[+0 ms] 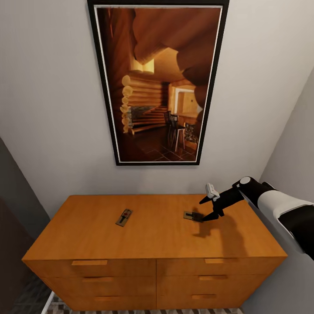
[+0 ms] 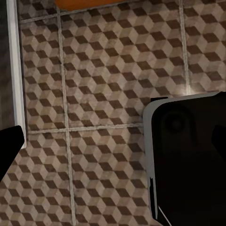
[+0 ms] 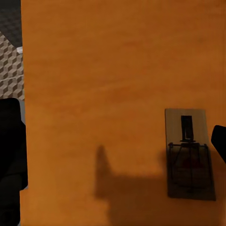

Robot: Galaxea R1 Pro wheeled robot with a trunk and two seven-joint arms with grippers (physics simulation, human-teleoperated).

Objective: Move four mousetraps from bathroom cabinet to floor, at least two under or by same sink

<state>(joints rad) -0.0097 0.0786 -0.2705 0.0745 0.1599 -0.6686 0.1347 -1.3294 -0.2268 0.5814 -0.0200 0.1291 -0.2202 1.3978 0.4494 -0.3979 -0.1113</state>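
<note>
The cabinet [image 1: 152, 257] is a low orange-brown dresser standing against the wall. Two mousetraps lie on its flat top: one left of centre [image 1: 124, 217] and one to the right [image 1: 192, 216]. My right gripper [image 1: 203, 211] hovers open just right of and above the right mousetrap, apart from it. In the right wrist view that mousetrap [image 3: 188, 155] lies on the wood close to one dark finger [image 3: 219, 141], with the other finger [image 3: 10, 155] far off to its side. The left wrist view looks down on the bathroom floor [image 2: 108, 70], with one left finger [image 2: 9, 141] at the frame edge, spread wide.
A large framed picture [image 1: 159, 83] hangs on the wall above the cabinet. Walls close in on both sides. A strip of patterned floor [image 1: 131, 311] shows below the drawers. A dark grey-edged part of the robot [image 2: 188, 165] sits over the tiles, with a sliver of cabinet [image 2: 84, 3] beyond.
</note>
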